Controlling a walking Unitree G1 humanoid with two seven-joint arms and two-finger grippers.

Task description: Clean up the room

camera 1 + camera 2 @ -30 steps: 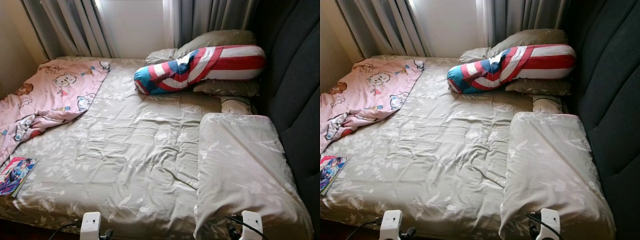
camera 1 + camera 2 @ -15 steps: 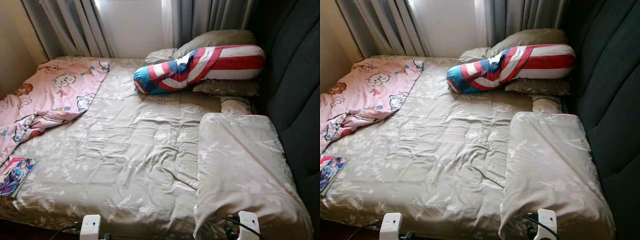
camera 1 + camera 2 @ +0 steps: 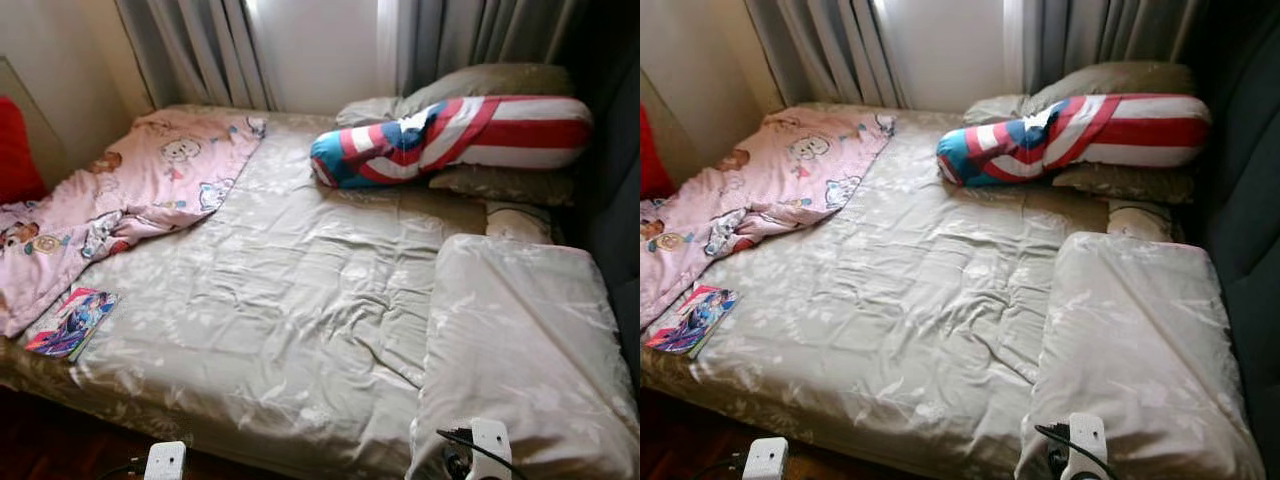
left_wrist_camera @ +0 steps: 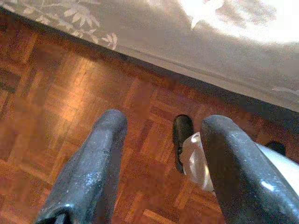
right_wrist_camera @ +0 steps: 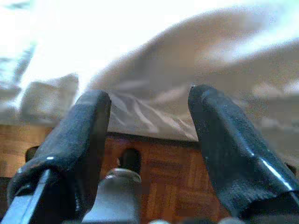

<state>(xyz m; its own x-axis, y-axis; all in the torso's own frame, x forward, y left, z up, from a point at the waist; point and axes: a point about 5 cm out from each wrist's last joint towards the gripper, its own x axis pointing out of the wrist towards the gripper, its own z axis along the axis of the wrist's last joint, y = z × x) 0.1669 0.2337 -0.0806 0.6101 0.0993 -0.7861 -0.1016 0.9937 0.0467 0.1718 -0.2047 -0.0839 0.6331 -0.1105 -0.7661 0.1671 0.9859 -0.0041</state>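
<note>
1. While both arms hang low at the foot of the bed [image 3: 300, 300], the left gripper [image 4: 159, 158] holds its 2 fingers spread, empty, over the parquet floor [image 4: 56, 93].
2. The right gripper [image 5: 149, 135] is likewise spread, empty, at the bed's near edge beside the folded blanket [image 3: 520, 340] on the near right corner.
3. A colourful book [image 3: 72, 322] lies at the near left edge.
4. The pink blanket [image 3: 140, 190] is crumpled over the left side.
5. A striped bolster [image 3: 450, 135] rests on pillows [image 3: 480, 85] at the far right corner.
6. Curtains [image 3: 210, 50] hang beyond.

Red object [image 3: 18, 150] cut by edge; pink blanket [image 3: 120, 200] partly cropped.
</note>
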